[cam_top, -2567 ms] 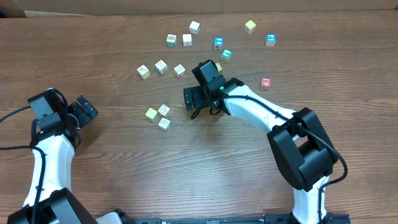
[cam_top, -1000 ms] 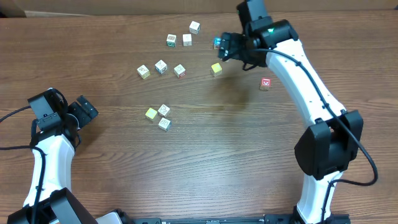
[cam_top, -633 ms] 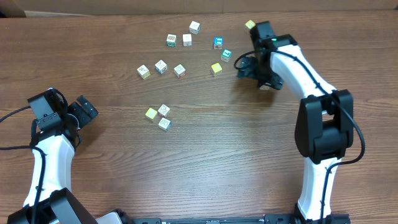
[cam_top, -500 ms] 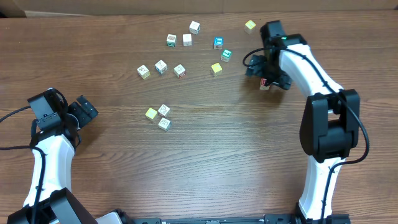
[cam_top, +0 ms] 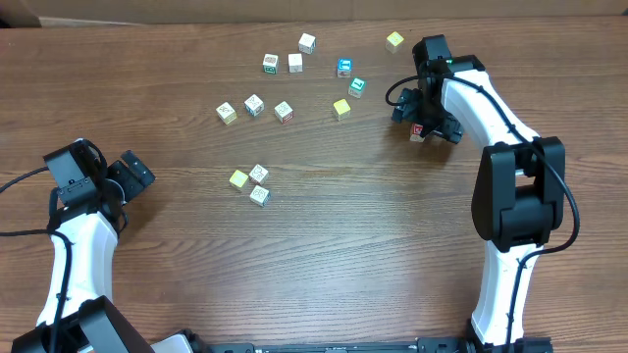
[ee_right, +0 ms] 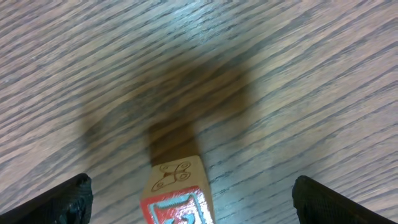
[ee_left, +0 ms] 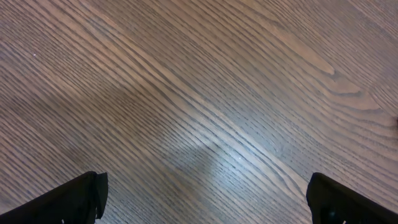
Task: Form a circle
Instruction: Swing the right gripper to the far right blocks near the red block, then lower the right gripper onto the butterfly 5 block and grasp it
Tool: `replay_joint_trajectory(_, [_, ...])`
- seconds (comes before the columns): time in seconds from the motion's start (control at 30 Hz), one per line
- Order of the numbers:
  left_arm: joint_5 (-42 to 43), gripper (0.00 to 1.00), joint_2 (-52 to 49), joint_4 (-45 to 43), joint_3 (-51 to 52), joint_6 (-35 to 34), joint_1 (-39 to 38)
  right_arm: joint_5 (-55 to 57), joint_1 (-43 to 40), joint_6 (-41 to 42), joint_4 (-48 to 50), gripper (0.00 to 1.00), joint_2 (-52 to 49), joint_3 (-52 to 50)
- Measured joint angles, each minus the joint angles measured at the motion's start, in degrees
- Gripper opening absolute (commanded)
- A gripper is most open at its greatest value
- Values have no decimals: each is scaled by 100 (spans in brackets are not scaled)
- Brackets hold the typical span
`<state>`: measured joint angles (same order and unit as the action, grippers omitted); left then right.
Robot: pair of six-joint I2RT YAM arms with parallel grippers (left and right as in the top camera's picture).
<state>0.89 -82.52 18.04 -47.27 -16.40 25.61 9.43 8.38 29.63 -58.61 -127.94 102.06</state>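
Observation:
The circle's group (cam_top: 251, 182) at mid-table is three touching cubes: a plain yellow cube (cam_top: 238, 178) and two pale wood ones. My right gripper (cam_top: 417, 123) is at the back right, lowered over a red-faced cube (cam_top: 418, 132). In the right wrist view this red-faced cube (ee_right: 178, 191) stands on the wood between my right gripper's (ee_right: 205, 200) wide-apart fingers (ee_right: 69, 199) without touching either. My left gripper (cam_top: 134, 175) rests open at the left, far from every cube. In the left wrist view only bare wood lies between my left gripper's (ee_left: 208, 199) fingers.
Loose cubes lie scattered across the back: three in a row (cam_top: 254, 105), a yellow one (cam_top: 340, 108), a green one (cam_top: 356, 86), a blue one (cam_top: 344, 67), several white ones (cam_top: 295, 63), another yellow one (cam_top: 394, 40). A cardboard edge (cam_top: 20, 12) runs behind the table.
My right arm swung from beside the cube group to the back right and came down over the red-faced cube. No cube has moved. The left arm is still.

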Motion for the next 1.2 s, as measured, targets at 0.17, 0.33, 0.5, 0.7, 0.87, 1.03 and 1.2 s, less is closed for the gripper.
replay_joint_trajectory(0.17, [0,99,0,0,-2,0,0,37,-4,2,20,100,0,0])
replay_joint_trajectory(0.33, [2,99,0,2,0,0,0,44,-24,13,-39,100,-2,31])
replay_joint_trajectory(0.5, [0,100,0,0,0,0,0,-179,-214,-4,-90,100,-2,136])
replay_joint_trajectory(0.7, [0,99,0,0,0,0,0,-1060,-647,-468,-168,100,-2,140])
replay_joint_trajectory(0.87, [0,99,0,0,0,0,0,-1388,-975,-627,-402,100,-2,142])
replay_joint_trajectory(1.03, [0,100,0,0,0,0,0,-1467,-1202,-719,-610,100,-2,142])
replay_joint_trajectory(1.2, [0,100,0,0,0,0,0,-1493,-1156,-999,-645,99,-2,140])
